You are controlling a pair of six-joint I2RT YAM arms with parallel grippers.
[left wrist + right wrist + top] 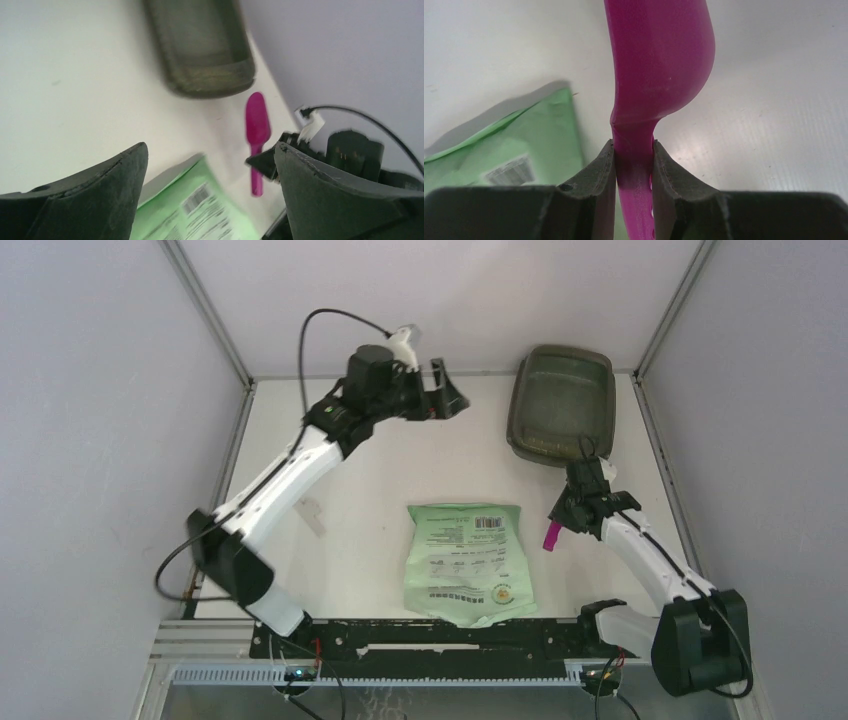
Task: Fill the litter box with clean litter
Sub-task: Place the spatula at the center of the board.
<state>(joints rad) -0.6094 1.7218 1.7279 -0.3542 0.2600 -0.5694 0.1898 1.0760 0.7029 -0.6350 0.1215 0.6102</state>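
The litter box (560,405), a dark translucent tray, sits at the far right of the table and looks empty; it also shows in the left wrist view (200,50). No clean litter is visible. A green printed bag (467,562) lies flat at front centre. My right gripper (567,515) is between bag and box, shut on the handle of a magenta scoop (659,60), low over the table. The scoop (257,125) points toward the box. My left gripper (445,400) is open and empty, raised at the far middle, left of the box.
Grey enclosure walls stand on the left, right and back. The bag (514,150) lies just left of the scoop. White table surface lies between the bag and the litter box.
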